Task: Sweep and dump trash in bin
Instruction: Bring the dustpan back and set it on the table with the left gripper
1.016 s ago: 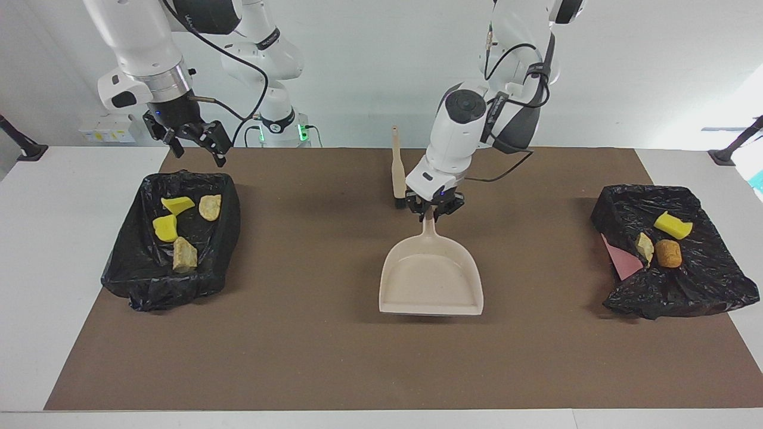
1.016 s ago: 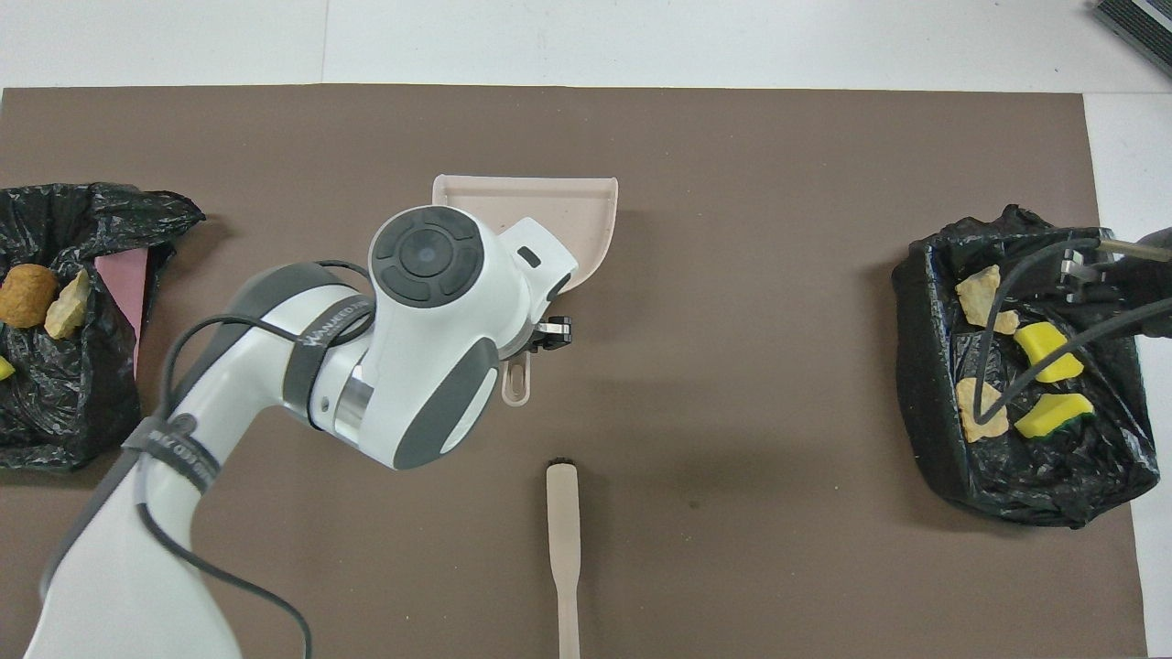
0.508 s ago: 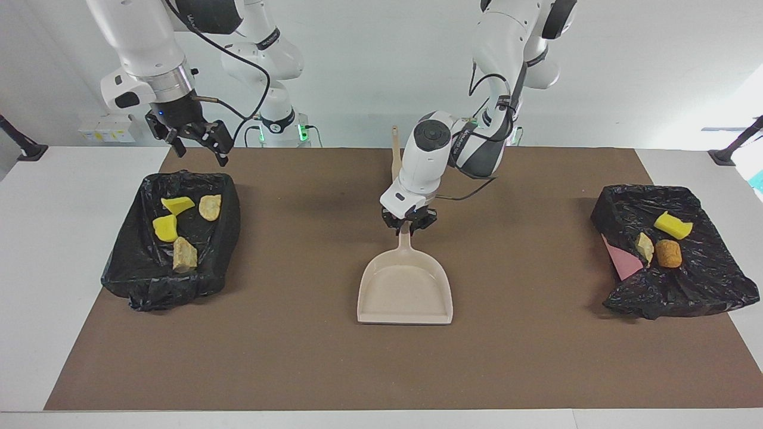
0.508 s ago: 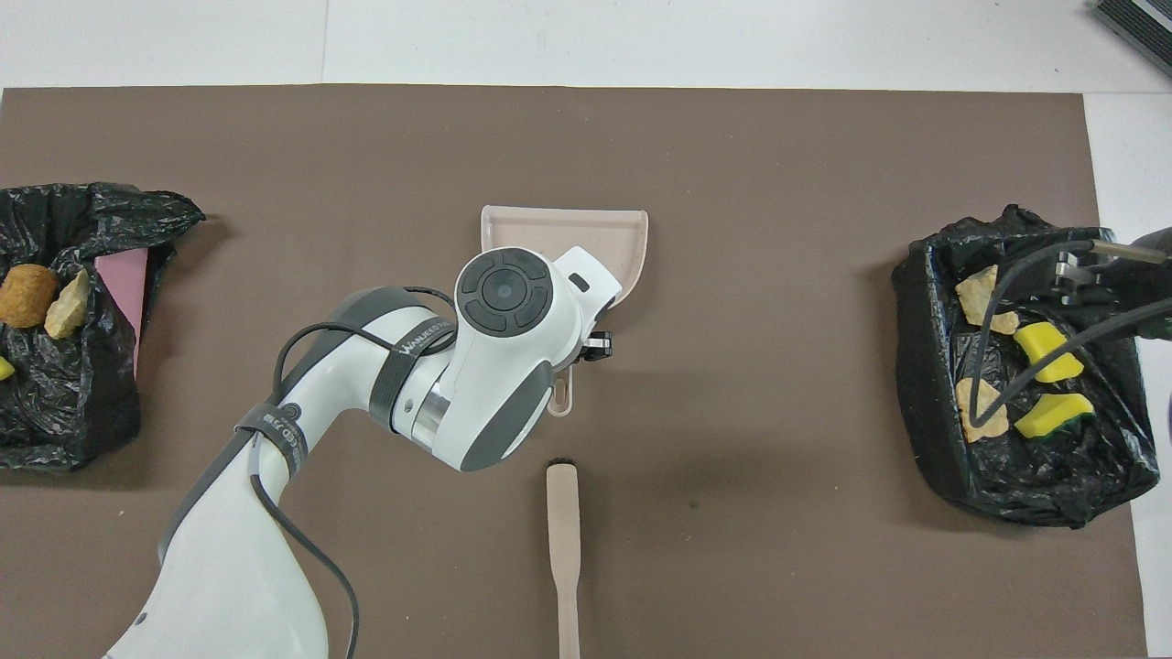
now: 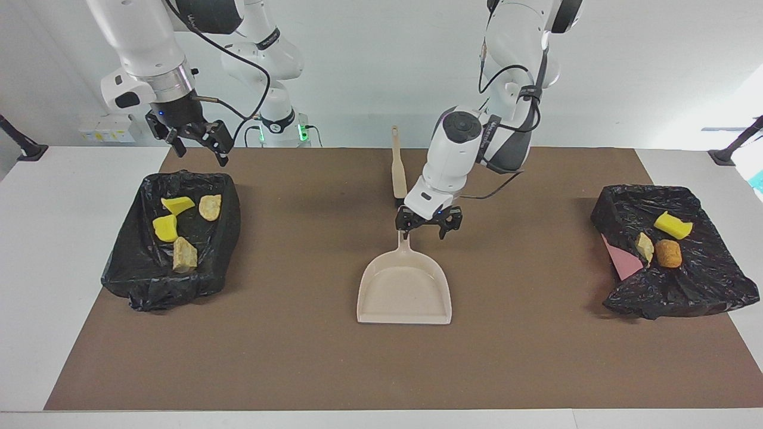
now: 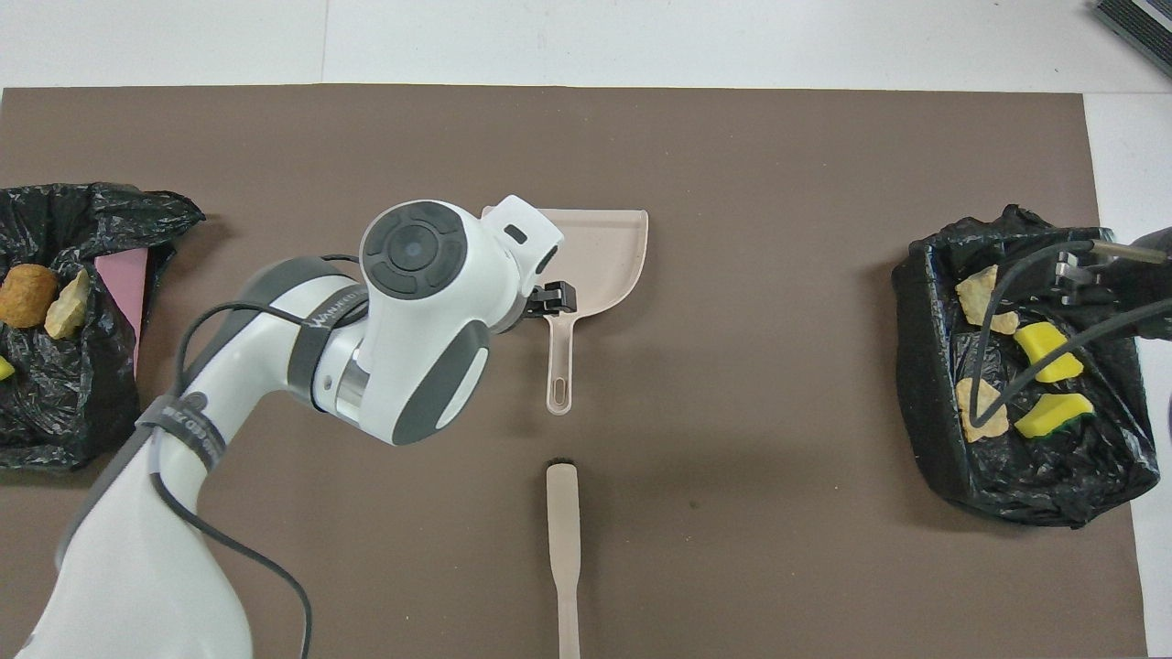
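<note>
Released and spread, the left gripper (image 5: 428, 227) hangs over the handle of the beige plastic dustpan (image 5: 405, 289), set down flat mid-mat since its job looks finished. Right gripper (image 5: 192, 138) waits open above a black-bagged bin (image 5: 134, 271) holding yellow sponge and tan bread trash (image 5: 176, 227); more lies in the other bagged bin (image 5: 703, 280).

White arms (image 5: 459, 152) with dark grey joints, black cables, black pincers.
</note>
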Robot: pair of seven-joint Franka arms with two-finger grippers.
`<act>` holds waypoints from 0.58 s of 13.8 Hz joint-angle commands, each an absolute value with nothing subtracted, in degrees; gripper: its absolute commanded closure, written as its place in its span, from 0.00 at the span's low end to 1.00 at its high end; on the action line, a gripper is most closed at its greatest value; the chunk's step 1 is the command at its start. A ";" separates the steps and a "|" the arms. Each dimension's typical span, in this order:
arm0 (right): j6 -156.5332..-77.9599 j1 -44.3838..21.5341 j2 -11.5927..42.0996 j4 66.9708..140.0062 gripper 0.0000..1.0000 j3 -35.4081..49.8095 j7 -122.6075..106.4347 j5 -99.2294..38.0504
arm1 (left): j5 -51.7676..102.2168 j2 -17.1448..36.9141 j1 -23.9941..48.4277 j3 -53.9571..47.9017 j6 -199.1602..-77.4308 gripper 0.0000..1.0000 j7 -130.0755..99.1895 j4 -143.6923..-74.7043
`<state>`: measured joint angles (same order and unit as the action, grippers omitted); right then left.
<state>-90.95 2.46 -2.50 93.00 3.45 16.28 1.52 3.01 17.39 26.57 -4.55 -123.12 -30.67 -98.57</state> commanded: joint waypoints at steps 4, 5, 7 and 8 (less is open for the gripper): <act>-89.82 2.99 -2.46 92.37 0.00 3.60 14.85 2.11 | 3.69 13.63 15.66 -4.84 -113.65 0.00 -18.39 -95.63; -89.82 2.99 -2.46 92.37 0.00 3.60 15.03 2.02 | 3.69 13.10 13.90 -4.83 -112.77 0.00 -16.37 -95.36; -89.91 2.99 -2.46 92.37 0.00 3.60 15.12 2.02 | 3.60 12.13 11.00 -4.66 -111.36 0.00 -12.76 -94.49; -90.00 2.99 -2.46 92.37 0.00 3.60 15.12 2.11 | 3.34 11.43 9.94 -4.57 -111.10 0.00 -11.00 -94.40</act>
